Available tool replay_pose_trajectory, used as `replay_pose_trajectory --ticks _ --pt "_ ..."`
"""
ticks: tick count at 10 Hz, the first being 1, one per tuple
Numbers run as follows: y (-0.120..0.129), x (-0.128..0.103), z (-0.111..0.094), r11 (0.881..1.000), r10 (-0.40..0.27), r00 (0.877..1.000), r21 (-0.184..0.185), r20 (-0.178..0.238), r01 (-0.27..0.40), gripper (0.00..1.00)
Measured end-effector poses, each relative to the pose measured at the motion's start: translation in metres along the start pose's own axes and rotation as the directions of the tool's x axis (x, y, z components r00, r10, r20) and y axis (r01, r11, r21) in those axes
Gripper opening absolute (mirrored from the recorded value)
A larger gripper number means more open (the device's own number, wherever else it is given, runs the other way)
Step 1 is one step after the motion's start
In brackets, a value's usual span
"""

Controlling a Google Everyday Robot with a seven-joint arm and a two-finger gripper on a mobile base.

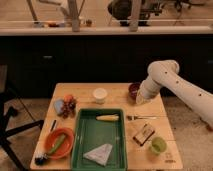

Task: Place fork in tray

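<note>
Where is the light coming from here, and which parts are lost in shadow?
In the camera view, the table is evenly lit, seemingly from above; the cabinet fronts behind it are nearly black; the fork shows a pale glint; the gripper, pale and well lit, hovers beyond the fork, beside the dark bowl.

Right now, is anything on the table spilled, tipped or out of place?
Nothing looks spilled or tipped. Only the fork is out of place for the job: it lies flat on the table just right of the green tray, outside its rim. The gripper hangs above it, beside the dark red bowl.
</note>
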Motion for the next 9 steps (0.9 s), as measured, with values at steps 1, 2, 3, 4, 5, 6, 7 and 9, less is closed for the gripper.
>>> replay_pose_trajectory --ticks 1,2,3,4,5,6,7,9 --pt "0.001 0.001 0.003 1.000 0.016 1.000 -0.017 -0.004 -0.016 0.26" --pt "0.004 0.005 0.011 0.999 0.034 0.999 -0.031 -0.010 -0.034 0.36" --pt "0.007 0.011 0.022 0.998 0.053 0.998 -0.044 -0.015 -0.054 0.45" --pt "0.011 0.016 0.036 0.996 0.070 0.997 -0.056 -0.020 -0.072 0.56" --pt "0.015 0.019 0.049 0.994 0.085 0.996 -0.066 -0.023 -0.086 0.68" --pt "0.017 0.020 0.055 0.993 0.092 0.995 -0.071 -0.025 -0.093 0.75" --pt "0.020 0.020 0.062 0.992 0.097 0.995 -0.077 -0.027 -0.098 0.80" --pt "0.025 0.022 0.072 0.991 0.105 0.994 -0.084 -0.033 -0.108 0.80"
